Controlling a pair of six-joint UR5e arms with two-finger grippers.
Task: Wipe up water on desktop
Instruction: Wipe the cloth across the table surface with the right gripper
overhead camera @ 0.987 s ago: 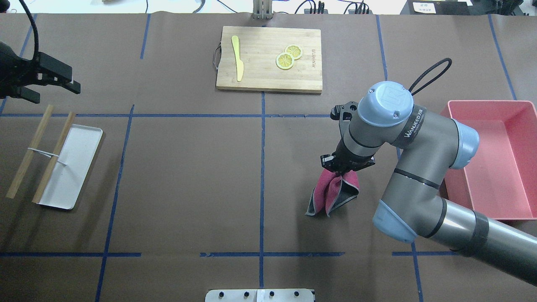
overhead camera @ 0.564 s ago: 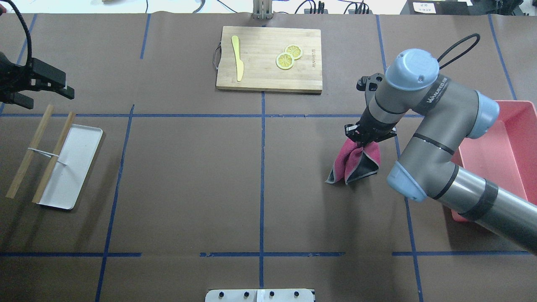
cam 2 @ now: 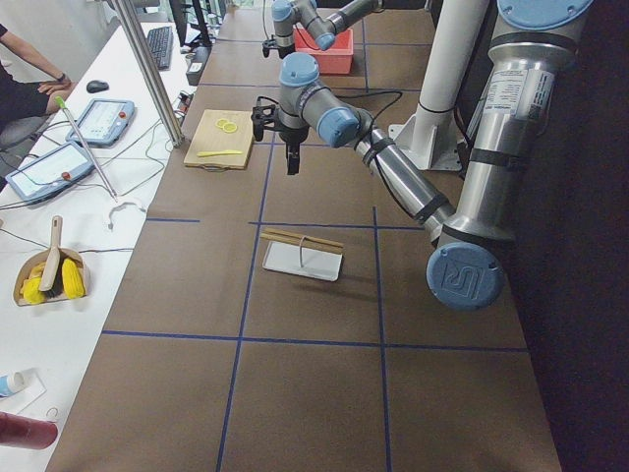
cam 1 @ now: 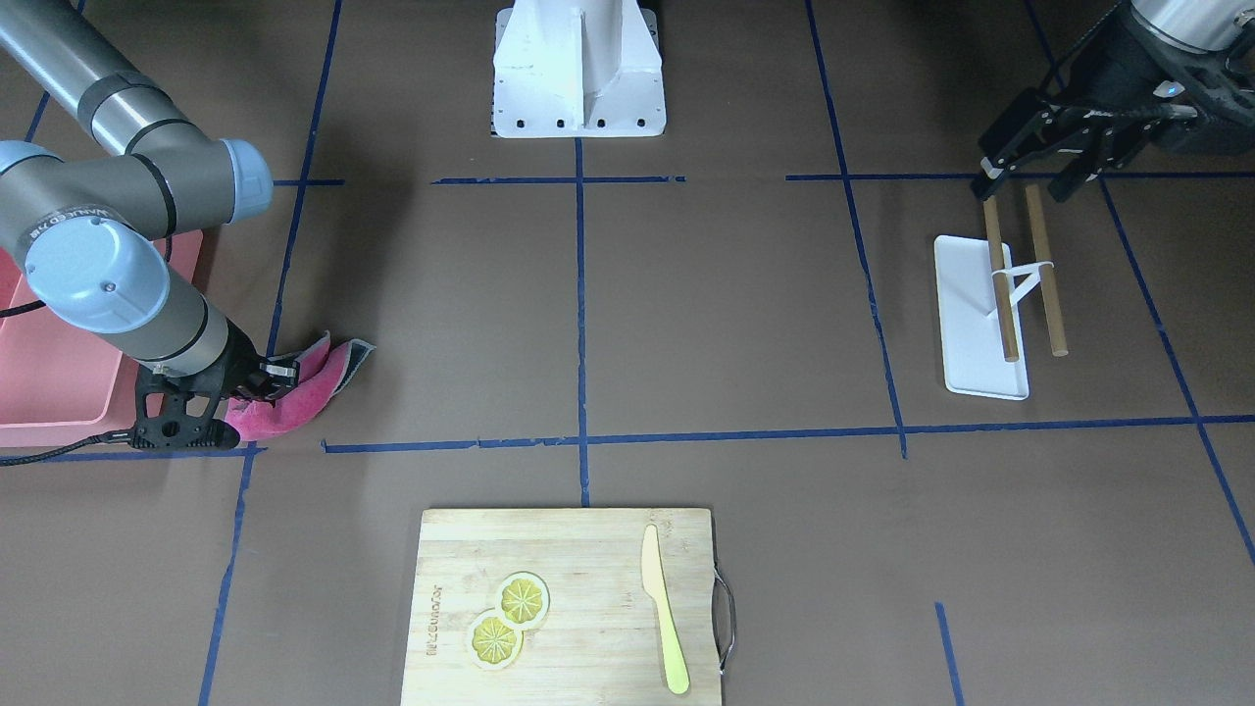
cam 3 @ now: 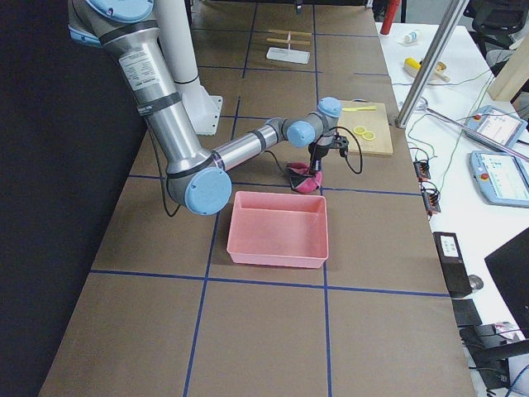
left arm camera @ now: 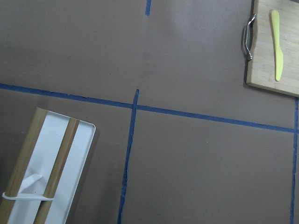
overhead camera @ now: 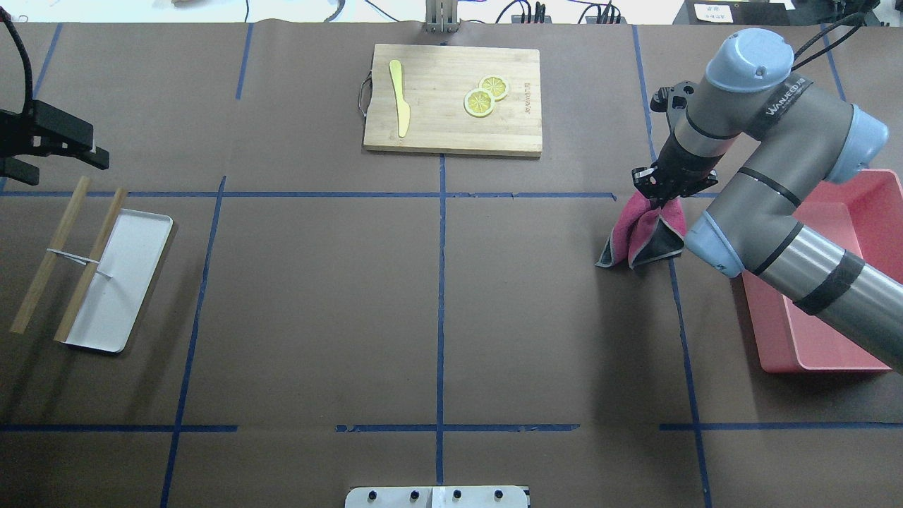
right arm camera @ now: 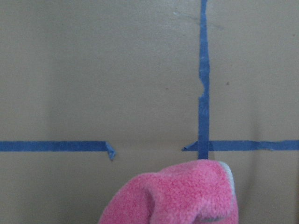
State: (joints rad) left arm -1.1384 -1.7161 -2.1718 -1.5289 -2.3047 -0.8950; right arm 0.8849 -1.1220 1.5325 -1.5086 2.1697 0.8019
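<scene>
The desktop [overhead camera: 317, 282] is dark brown with blue tape lines; no water shows on it. My right gripper [overhead camera: 663, 196] is shut on the bunched top of a pink cloth with grey edging [overhead camera: 638, 236]. The cloth's lower folds rest on the desktop beside a tape crossing. The cloth also shows in the front view [cam 1: 309, 382], with the right gripper [cam 1: 257, 384] on it, and in the right wrist view [right arm camera: 177, 196]. My left gripper [overhead camera: 67, 168] is open and empty at the far left, over the ends of two wooden rods [overhead camera: 70, 254].
A bamboo cutting board [overhead camera: 437, 120] with a yellow knife [overhead camera: 399, 97] and lemon slices [overhead camera: 483, 97] lies at the far middle. A pink bin [overhead camera: 832, 331] stands at the right, under my right arm. A white tray [overhead camera: 120, 282] lies at the left.
My right gripper has dragged the pink cloth away from me and to the right, toward the tape crossing by the bin. My left gripper has moved only slightly to the left.
</scene>
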